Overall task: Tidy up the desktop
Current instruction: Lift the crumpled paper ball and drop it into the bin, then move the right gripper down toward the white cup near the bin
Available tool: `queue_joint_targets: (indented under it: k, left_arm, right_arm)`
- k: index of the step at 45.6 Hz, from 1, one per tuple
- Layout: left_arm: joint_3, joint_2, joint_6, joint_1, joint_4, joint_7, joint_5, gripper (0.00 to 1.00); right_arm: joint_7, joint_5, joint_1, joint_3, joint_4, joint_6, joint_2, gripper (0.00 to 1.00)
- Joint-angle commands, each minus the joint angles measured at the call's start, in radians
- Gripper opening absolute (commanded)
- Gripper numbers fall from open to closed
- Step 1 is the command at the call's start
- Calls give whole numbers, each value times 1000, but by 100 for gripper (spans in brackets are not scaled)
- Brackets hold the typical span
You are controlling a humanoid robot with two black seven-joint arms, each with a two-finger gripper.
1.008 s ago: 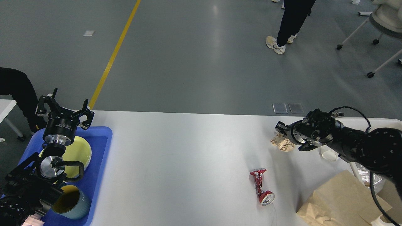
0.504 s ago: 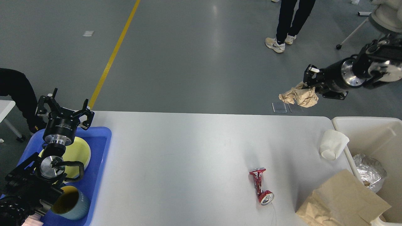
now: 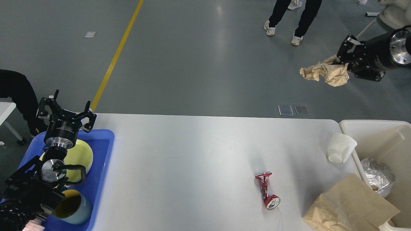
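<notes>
Right hand [image 3: 343, 61]: clenched on a crumpled brown paper wad [image 3: 326, 73]; the wad is held high, seen against the floor beyond the far edge of the bench [image 3: 192, 160], up and left of the bin.
Left hand [image 3: 65, 110]: fingers spread, grasping nothing, poised over the far end of the blue tray [image 3: 104, 150].
Task item: the bench fills the lower part of the view, glossy white-grey, tray at its left end, bin at its right end.
Risk 1: the wad hangs loosely from the right hand and is not over the bin; if let go here it would, in my judgement, land on the floor rather than in the bin.
Risk 2: grip appears to catch only one edge of the wad; a quick swing toward the bin could shake it free.
Risk 3: the white paper cup [image 3: 341, 148] lies on its side just beside the bin wall; a low pass of the arm could knock it off the bench.
Risk 4: the brown paper bag [image 3: 348, 205] overlaps the bin's near rim and could block a drop at that corner.
Bin [image 3: 350, 126]: cream-white, open; holds a crumpled silver foil piece [image 3: 377, 176]; remaining contents not visible.
Tray contents: yellow-green plate [image 3: 82, 154], partly behind the left arm; a blue-grey mug [image 3: 72, 210], yellow inside, appears empty.
Loose on bench: crushed red can [image 3: 267, 191], lying near the front, well apart from both containers.
</notes>
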Motion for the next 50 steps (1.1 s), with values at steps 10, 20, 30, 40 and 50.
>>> queue_joint_targets:
  k: [10,20,30,40,50]
  left_arm:
    - [0,0,0,0,0,0,0,97]
    - [0,0,0,0,2,0,0,97]
    - [0,0,0,0,0,0,0,97]
    - [0,0,0,0,0,0,0,97]
    - [0,0,0,0,0,0,0,97]
  right_arm:
    - [2,3,-481,44,-284,-348,34,0]
    - [2,1,-750,50,-576,-367,155,37]
    - [3,1,-870,47,-755,-365,264,100]
    - [3,1,-860,49,-755,-362,266,100]
    - [6,1,-816,47,-749,-360,267,100]
